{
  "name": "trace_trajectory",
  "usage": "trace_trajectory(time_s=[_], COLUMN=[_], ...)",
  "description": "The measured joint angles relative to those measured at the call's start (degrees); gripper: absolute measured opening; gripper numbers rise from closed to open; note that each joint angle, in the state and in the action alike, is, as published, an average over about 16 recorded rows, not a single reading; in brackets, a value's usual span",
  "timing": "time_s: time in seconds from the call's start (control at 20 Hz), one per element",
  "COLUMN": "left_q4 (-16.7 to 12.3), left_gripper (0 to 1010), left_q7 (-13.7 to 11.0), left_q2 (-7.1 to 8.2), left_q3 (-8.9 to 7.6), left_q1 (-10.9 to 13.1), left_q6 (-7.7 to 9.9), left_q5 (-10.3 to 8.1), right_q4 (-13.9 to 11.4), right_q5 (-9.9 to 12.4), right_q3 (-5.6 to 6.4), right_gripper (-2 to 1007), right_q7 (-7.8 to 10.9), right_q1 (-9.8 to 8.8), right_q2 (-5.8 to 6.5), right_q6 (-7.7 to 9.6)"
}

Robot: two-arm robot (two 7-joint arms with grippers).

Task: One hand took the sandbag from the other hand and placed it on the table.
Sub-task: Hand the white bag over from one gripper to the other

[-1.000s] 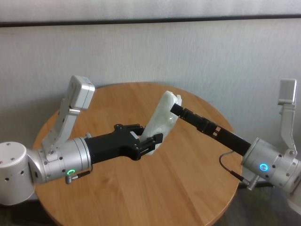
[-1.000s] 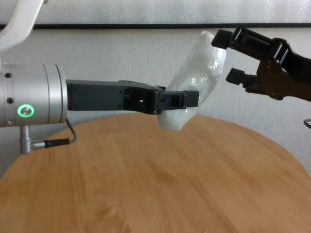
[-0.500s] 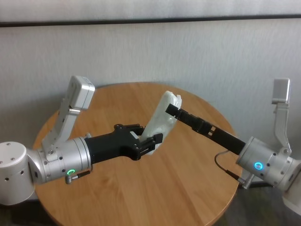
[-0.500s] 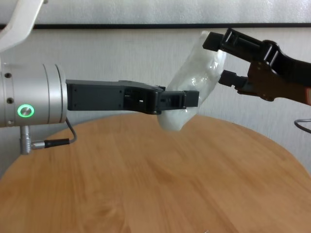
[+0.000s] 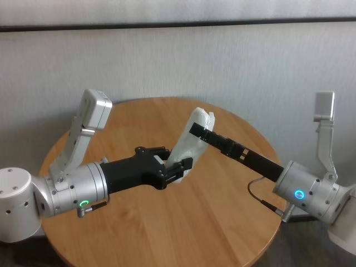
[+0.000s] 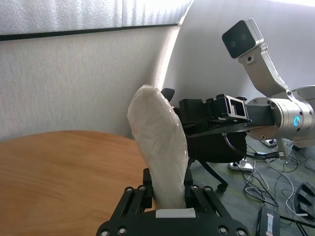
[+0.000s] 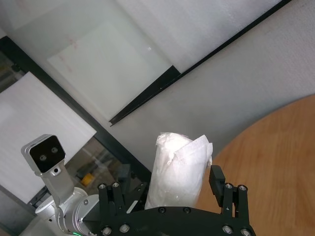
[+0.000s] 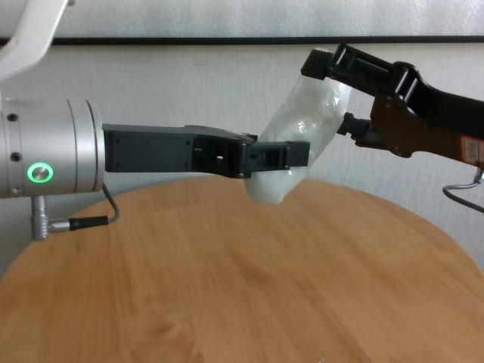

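Observation:
The white, crinkly sandbag (image 5: pixel 193 139) stands tilted above the round wooden table (image 5: pixel 167 222). My green-lit left gripper (image 5: pixel 177 167) is shut on its lower end, as the chest view shows at the left gripper (image 8: pixel 283 157) and sandbag (image 8: pixel 308 128). My blue-lit right gripper (image 5: pixel 198 131) reaches in from the right and is open. Its fingers straddle the bag's upper end, one on each side, seen in the chest view at the right gripper (image 8: pixel 331 94) and in its own wrist view around the sandbag (image 7: pixel 179 164). I cannot tell whether they touch the bag.
White camera modules rise from both wrists, the left one (image 5: pixel 94 108) and the right one (image 5: pixel 324 105). A grey wall stands behind the table. Cables (image 6: pixel 268 172) lie on the floor beyond the table's right edge.
My right gripper has moved left toward the sandbag, so its open fingers now reach around the bag's upper end. The left arm and the bag have stayed still.

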Motion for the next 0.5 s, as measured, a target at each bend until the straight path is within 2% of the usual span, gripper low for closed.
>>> trace_trajectory(time_s=[0.5], left_q4=[0.00], left_gripper=[361], left_q7=[0.00], left_q2=[0.00], left_q3=[0.00], left_q1=[0.00], left_q6=[0.00], left_q5=[0.00], right_q4=[0.84], right_q5=[0.65], right_q3=[-2.04], right_gripper=[1001], right_q7=[-0.41], right_q1=[1.48], right_q2=[0.09], right_q6=[-0.26])
